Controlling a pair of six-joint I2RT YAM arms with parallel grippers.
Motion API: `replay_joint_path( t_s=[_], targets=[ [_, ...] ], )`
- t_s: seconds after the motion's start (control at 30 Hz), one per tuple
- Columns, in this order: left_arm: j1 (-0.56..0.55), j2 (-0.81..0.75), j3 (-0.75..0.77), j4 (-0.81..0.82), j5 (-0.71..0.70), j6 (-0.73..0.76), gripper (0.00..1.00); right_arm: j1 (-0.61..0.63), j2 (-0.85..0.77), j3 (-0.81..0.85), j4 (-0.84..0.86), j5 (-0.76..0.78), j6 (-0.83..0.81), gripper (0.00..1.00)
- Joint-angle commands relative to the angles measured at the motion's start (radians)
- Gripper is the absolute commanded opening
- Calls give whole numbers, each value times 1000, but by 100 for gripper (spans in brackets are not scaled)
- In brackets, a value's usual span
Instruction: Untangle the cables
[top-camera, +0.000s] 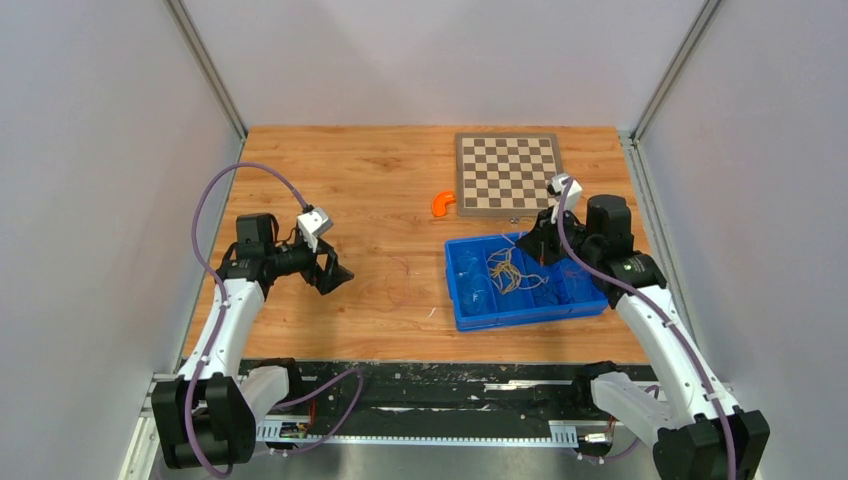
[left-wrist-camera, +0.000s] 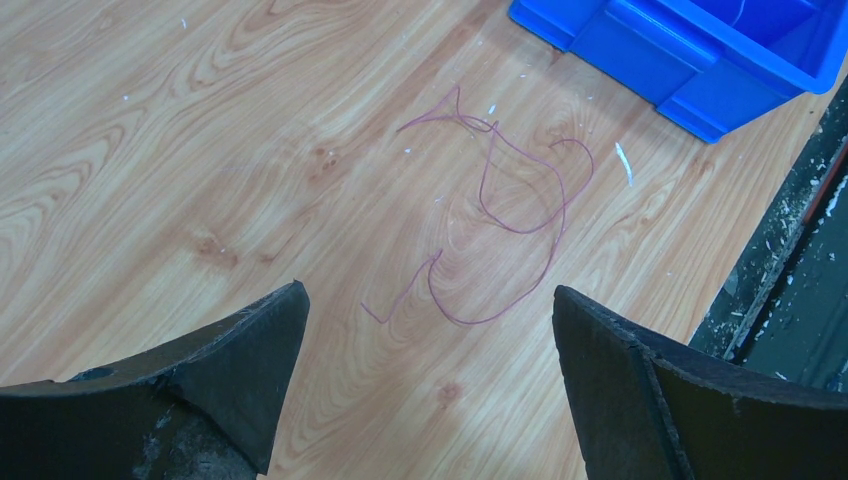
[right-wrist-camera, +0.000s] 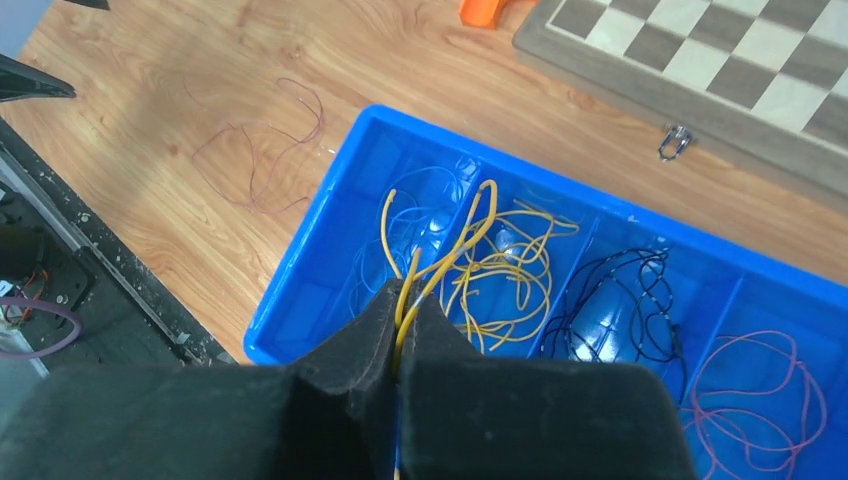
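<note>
A thin reddish cable (left-wrist-camera: 500, 215) lies loose in loops on the wooden table (top-camera: 340, 180), alone, just ahead of my left gripper (left-wrist-camera: 428, 300), which is open and empty above it. The same reddish cable (top-camera: 398, 282) shows left of the blue bin (top-camera: 465, 318). In the bin's compartments lie blue cables (right-wrist-camera: 420, 215), a yellow tangle (right-wrist-camera: 500, 265), black cables (right-wrist-camera: 625, 295) and reddish cables (right-wrist-camera: 755, 385). My right gripper (right-wrist-camera: 402, 295) is shut on yellow cable strands above the bin.
A chessboard (top-camera: 507, 172) lies at the back right, with a small orange piece (top-camera: 442, 203) beside it. The blue bin sits close to the table's front right edge. A black metal rail (top-camera: 420, 385) runs along the near edge.
</note>
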Motion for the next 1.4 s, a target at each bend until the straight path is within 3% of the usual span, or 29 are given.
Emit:
replay_joint_path(
  t_s=[0.0, 0.33, 0.5, 0.63, 0.87, 1.1, 1.2, 1.37],
  targets=[
    [5, -4, 29, 16, 21, -11, 100, 5, 37, -21, 106, 29, 82, 0],
    [5, 22, 39, 23, 15, -8, 100, 71, 89, 102, 138, 19, 298, 0],
    [5, 32, 48, 21, 16, -10, 100, 73, 104, 122, 156, 94, 330, 0],
    [5, 31, 43, 33, 15, -9, 100, 77, 126, 69, 198, 128, 317, 0],
    [5, 48, 47, 40, 21, -25, 100, 85, 235, -79, 300, 54, 372, 0],
    [5, 19, 47, 19, 8, -1, 100, 87, 280, -169, 293, 235, 398, 0],
    [4, 16, 43, 21, 7, -1, 100, 144, 342, -140, 242, 391, 393, 0],
    [5, 27, 43, 25, 6, -4, 100, 194, 425, -133, 266, 445, 347, 0]
  ],
)
